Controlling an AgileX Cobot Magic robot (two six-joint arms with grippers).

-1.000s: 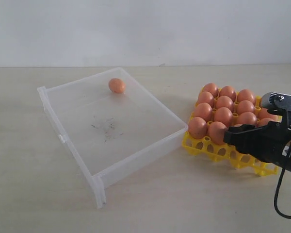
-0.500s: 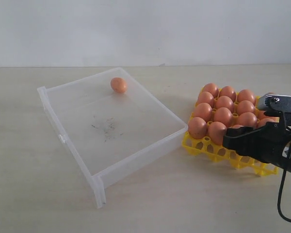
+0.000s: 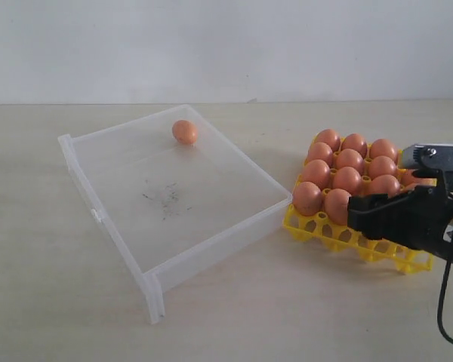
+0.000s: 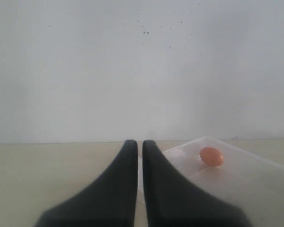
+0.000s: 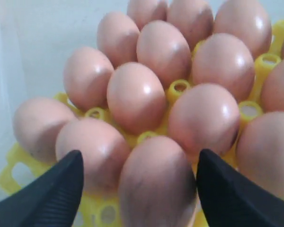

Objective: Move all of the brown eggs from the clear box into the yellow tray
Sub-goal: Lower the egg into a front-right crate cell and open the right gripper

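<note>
Right gripper (image 5: 139,163) has opened wider over the last second. Its jaws are now spread either side of an egg (image 5: 156,189) seated upright in the yellow tray (image 3: 340,235), long axis near vertical among tight neighbours. Careful here: lifting out crooked could clip an adjoining egg and tip it. Beyond, the clear box (image 3: 211,249) holds 1 last brown egg (image 3: 184,132) near its far wall, lying on its side, long axis roughly along the right side wall. It has crept slightly and could roll away if nudged. Left gripper (image 4: 136,146) waits, fingers pressed almost together.

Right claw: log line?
right claw: open, astride seated egg in yellow tray | left claw: shut | clear box: one brown egg
</note>
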